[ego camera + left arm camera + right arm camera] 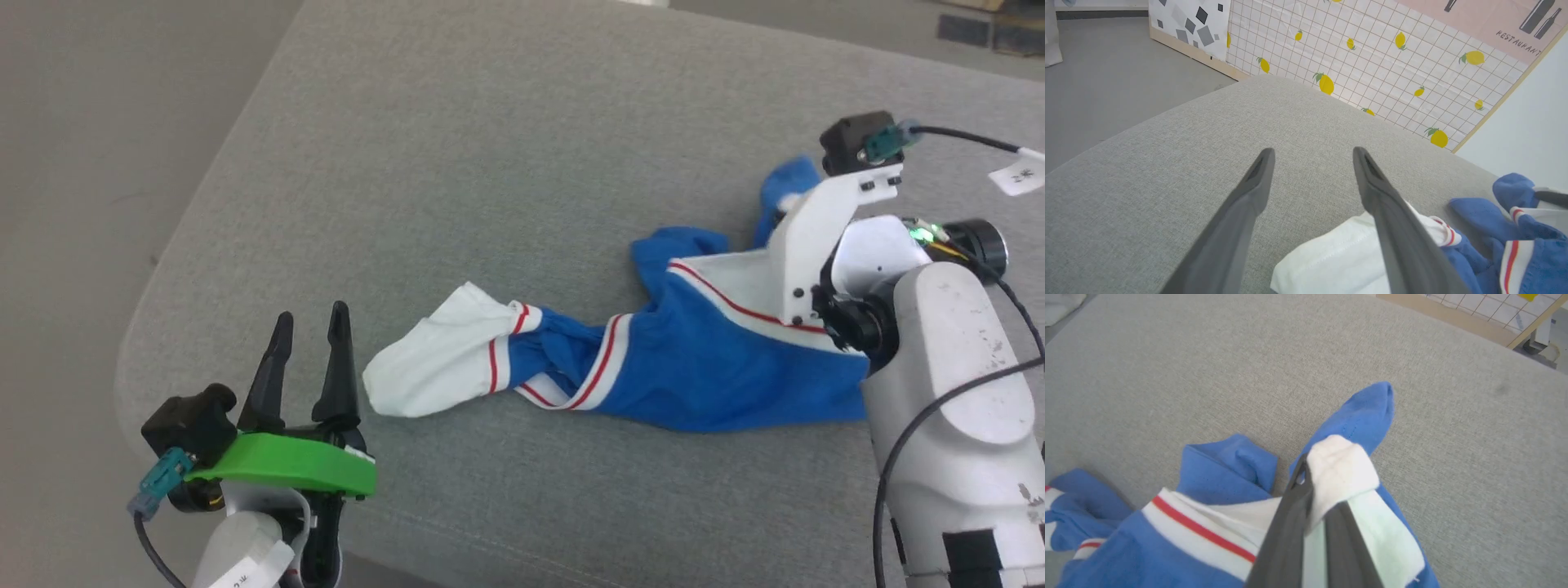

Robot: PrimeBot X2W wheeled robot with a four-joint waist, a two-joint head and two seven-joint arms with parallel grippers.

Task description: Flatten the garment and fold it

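The garment (pixel 694 367), a royal-blue T-shirt with white sleeves and red-and-white trim, lies twisted and bunched across the grey cushion. Its white sleeve (pixel 433 355) points toward my left gripper (pixel 313 327), which stands open just left of it, touching nothing. In the left wrist view the sleeve (pixel 1331 257) lies beside the right finger (pixel 1392 228). My right gripper (pixel 1314 477) is shut on a fold of white cloth (pixel 1341 469) at the garment's (pixel 1167 547) right end. In the head view its fingers are hidden behind the white wrist bracket (pixel 816 237).
The grey fabric surface (pixel 506 147) curves to an edge at the left and front, with floor (pixel 82 163) beyond. A lemon-print panel (pixel 1372 61) stands behind the far edge. Cables (pixel 963 139) hang from the right wrist.
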